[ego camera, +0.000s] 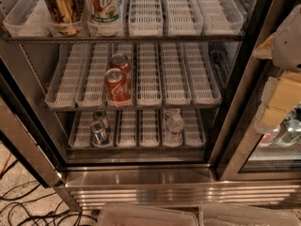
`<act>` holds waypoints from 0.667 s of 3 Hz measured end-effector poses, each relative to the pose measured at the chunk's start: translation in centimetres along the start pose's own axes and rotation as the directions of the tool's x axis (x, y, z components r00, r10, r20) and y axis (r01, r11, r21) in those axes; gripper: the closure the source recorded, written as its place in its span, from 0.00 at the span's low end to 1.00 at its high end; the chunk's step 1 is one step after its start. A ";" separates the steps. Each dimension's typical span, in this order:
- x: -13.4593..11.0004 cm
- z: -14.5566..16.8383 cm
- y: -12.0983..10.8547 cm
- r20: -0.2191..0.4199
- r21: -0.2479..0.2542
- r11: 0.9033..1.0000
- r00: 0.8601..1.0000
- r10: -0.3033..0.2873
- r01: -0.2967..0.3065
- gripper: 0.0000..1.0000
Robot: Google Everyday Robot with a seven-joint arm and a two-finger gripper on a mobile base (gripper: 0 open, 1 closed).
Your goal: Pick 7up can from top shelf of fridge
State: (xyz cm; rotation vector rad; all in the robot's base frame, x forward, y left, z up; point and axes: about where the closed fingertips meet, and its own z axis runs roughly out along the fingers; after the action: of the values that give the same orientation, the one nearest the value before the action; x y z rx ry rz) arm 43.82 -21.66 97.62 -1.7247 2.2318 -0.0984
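The 7up can, white and pale green with green lettering, stands upright at the front of a lane tray on the top shelf of the open fridge. A gold-brown can stands just left of it. My gripper, white and pale yellow, hangs at the right edge of the view in front of the fridge's right side. It is well right of and lower than the 7up can and touches none of the cans.
Two red cola cans stand one behind the other on the middle rack. Small silver-blue cans and clear containers are on the bottom rack. The glass door swings open at left. Cables lie on the floor; bins stand below.
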 end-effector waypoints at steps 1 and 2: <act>0.0 0.0 0.0 0.000 0.000 1.000 1.000 0.000 0.000 0.00; -0.7 0.3 0.2 0.032 0.004 1.000 0.999 0.002 -0.002 0.00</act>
State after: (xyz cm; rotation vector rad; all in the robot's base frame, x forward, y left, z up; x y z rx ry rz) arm 43.85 -20.94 97.42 -1.7098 2.2096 -0.0743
